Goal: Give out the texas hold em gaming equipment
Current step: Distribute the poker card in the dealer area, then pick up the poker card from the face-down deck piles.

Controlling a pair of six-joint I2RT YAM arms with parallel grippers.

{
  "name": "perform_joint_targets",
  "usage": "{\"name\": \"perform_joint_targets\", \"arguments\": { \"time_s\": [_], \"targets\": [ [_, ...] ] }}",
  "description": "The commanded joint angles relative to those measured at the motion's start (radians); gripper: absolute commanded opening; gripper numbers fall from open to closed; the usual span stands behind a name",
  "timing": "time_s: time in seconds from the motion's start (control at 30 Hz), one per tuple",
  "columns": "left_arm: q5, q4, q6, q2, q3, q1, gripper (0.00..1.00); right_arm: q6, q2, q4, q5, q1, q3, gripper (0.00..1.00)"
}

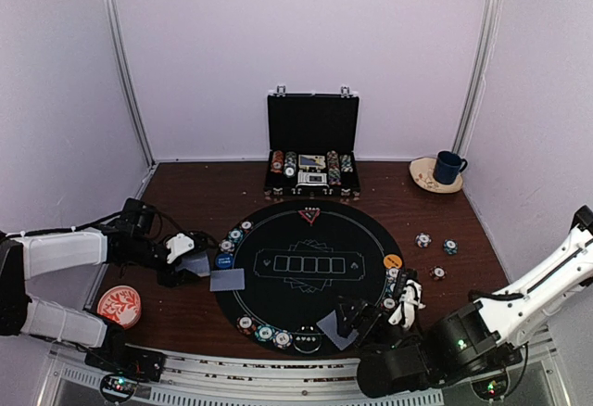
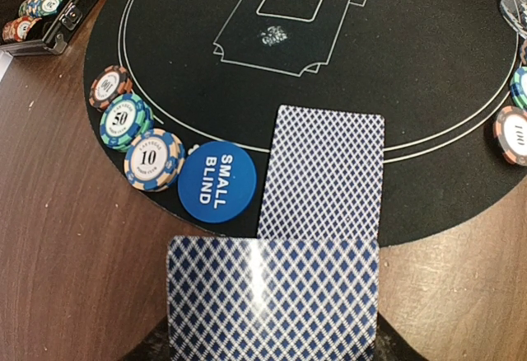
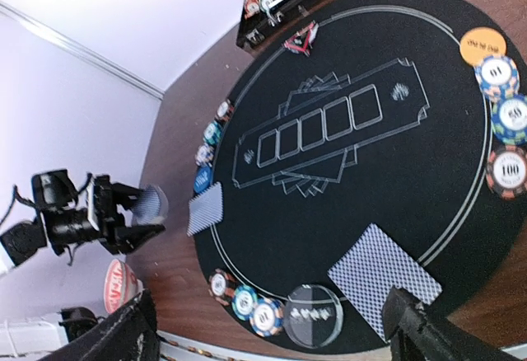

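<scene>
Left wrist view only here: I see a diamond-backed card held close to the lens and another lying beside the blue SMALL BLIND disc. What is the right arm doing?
Observer: The right fingers hang over the near edge of the round black felt mat, wide open and empty.
Operator: Any card on that side?
Observer: Yes, one blue diamond-backed playing card lies flat on the mat just ahead of those fingers.
Operator: Any chips off the mat?
Observer: Three small striped-edge poker chips sit loose on the brown wooden table, right of the mat.
</scene>
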Motion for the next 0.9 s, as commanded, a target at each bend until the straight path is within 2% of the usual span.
{"name": "perform_joint_targets", "arguments": {
  "time_s": [0.0,0.07,0.13,0.27,0.43,0.53,0.63,0.87],
  "targets": [
    [0.016,0.031,-0.006,-0.006,0.006,0.006,0.09,-0.421,-0.114,0.171,-0.013,-0.127,-0.052,0.99],
    [0.016,0.032,-0.006,-0.007,0.006,0.005,0.09,-0.617,-0.156,0.422,-0.163,-0.235,-0.126,0.99],
    [0.019,0.029,-0.003,-0.007,0.006,0.005,0.09,-0.735,-0.158,0.58,-0.312,-0.337,-0.166,1.0],
    [0.028,0.025,0.004,-0.005,0.008,0.006,0.09,-0.91,-0.045,0.722,-0.521,-0.493,-0.101,1.0],
    [0.048,0.011,0.018,-0.021,0.009,0.005,0.09,-1.049,0.225,0.813,-0.801,-0.574,0.098,1.0],
    [0.058,-0.001,0.024,-0.03,0.013,0.005,0.09,-1.065,0.396,0.89,-1.012,-0.621,0.202,1.0],
    [0.063,-0.008,0.027,-0.042,0.011,0.006,0.09,-1.03,0.542,1.046,-1.21,-0.664,0.27,1.0],
    [0.08,-0.022,0.037,-0.059,0.012,0.006,0.1,-0.989,0.793,1.134,-1.432,-0.688,0.514,0.97]
  ]
}}
